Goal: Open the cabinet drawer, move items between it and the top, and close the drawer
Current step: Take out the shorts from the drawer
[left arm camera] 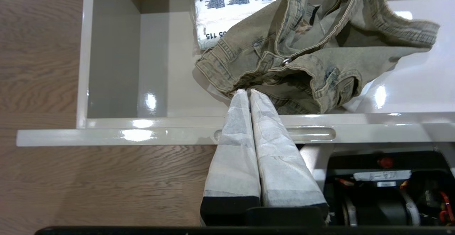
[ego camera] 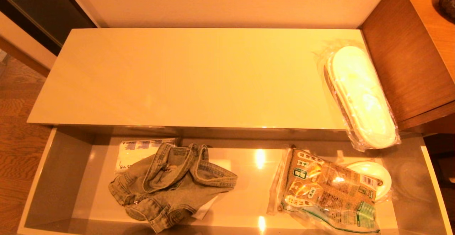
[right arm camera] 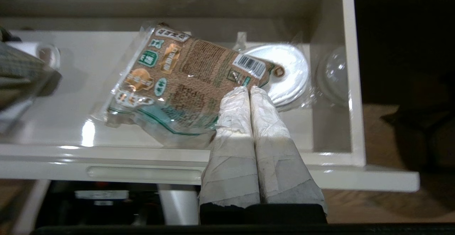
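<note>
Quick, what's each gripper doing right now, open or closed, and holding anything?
Left gripper: closed, holding nothing, fingers pressed together above the drawer's front edge.
Right gripper: closed, holding nothing, near the brown food bag.

A plain pale wall (ego camera: 227, 0), wood-grain floor (ego camera: 14, 139), and a taller brown wooden unit (ego camera: 408, 53) at right.

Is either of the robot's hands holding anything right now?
No. The left hand and the right hand are both shut with nothing between the fingers, above the open drawer.
</note>
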You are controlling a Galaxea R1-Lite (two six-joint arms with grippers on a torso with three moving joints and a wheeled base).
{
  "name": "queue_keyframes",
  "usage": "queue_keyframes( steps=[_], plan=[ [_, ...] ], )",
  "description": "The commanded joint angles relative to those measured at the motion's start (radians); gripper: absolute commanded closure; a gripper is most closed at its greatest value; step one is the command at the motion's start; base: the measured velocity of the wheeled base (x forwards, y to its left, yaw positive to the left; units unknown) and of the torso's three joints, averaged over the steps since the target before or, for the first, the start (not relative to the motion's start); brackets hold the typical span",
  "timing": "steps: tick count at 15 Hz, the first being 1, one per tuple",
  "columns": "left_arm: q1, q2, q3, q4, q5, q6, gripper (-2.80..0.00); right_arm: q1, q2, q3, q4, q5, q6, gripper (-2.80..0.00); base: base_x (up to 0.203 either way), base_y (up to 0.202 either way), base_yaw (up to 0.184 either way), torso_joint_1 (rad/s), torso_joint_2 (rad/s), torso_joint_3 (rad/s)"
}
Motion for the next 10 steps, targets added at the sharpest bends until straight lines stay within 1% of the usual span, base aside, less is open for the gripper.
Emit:
queue_keyframes(
  steps=[1,2,4,5,10],
  plan=[
    [0.000,0.000,0.002,-0.004,0.003,0.002,0.00,0.000,-0.002,0.000,0.007,-0.004,0.051,0.00,0.000,0.000,0.000,0.000,0.00,0.000],
    [0.000,0.000,0.007,-0.018,0.001,-0.001,0.00,0.000,-0.002,0.000,0.007,-0.004,0.055,0.00,0.000,0.000,0.000,0.000,0.00,0.000],
    [0.000,0.000,0.029,-0.092,-0.005,-0.009,0.00,0.000,-0.002,0.000,0.007,-0.004,0.055,0.00,0.000,0.000,0.000,0.000,0.00,0.000],
    [0.000,0.000,0.037,-0.111,-0.007,-0.009,0.00,0.000,-0.002,0.000,0.007,-0.004,0.055,0.00,0.000,0.000,0.000,0.000,0.00,0.000],
    [0.000,0.000,0.031,-0.119,0.000,-0.001,0.00,0.000,-0.002,0.000,0.007,-0.004,0.055,0.00,0.000,0.000,0.000,0.000,0.00,0.000]
  ],
)
